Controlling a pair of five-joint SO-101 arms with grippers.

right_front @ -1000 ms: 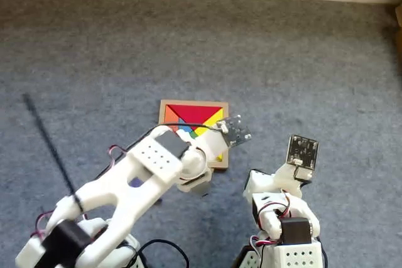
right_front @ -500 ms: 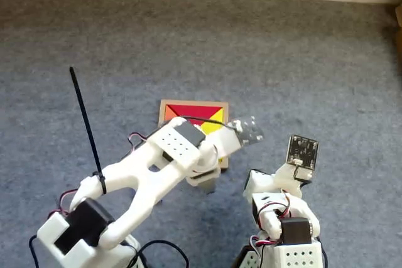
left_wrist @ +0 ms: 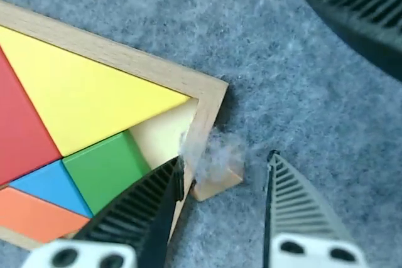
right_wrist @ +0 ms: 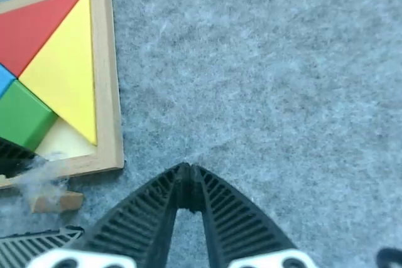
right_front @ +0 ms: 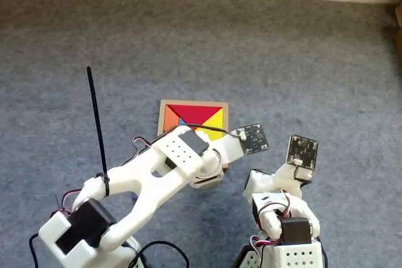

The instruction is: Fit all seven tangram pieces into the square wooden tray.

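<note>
Your left hand (left_wrist: pixel 226 162) swung over to a corner of the tray (left_wrist: pixel 144 66). It's partly open around the loose wooden piece (left_wrist: pixel 217 185), gripping nothing. Probably two slots left.

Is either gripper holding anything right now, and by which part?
Nothing is held. The open left gripper straddles a small tan piece lying by the tray corner; the right gripper is shut, empty.

No readable text, labels, numbers or signs, tangram pieces (left_wrist: pixel 81 98) plain coloured faces, wooden tray (left_wrist: pixel 119 59) bare unprinted rim, camera boards (right_front: pixel 253 139) on the wrists with marks too small to read
</note>
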